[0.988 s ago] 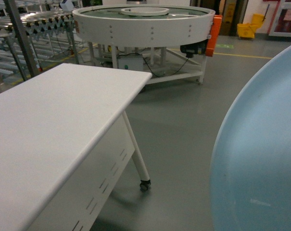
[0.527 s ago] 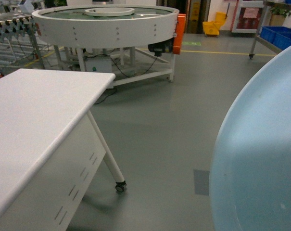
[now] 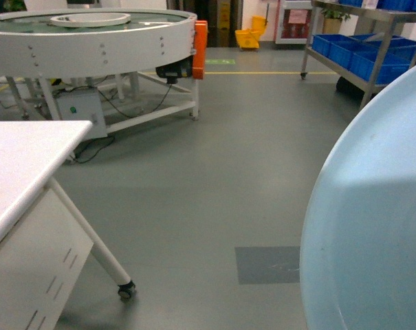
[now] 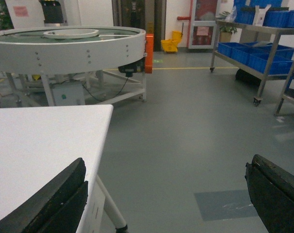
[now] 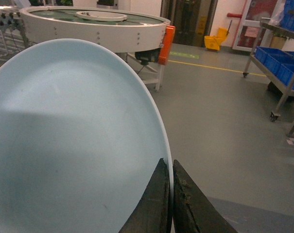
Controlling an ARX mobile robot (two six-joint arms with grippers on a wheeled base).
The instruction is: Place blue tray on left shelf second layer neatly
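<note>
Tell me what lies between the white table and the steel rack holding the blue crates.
Only bare grey floor separates the white table from the steel rack, apart from one darker floor patch; the left wrist view shows it best.

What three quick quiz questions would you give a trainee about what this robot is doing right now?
1. True or false: the right gripper is pinching the rim of the blue tray.
2. The left gripper is: A) open and holding nothing, B) shut on a crate.
3. Fill in: the blue crates sit on a steel ____.

Key: 1 true; 2 A; 3 shelf rack.
</note>
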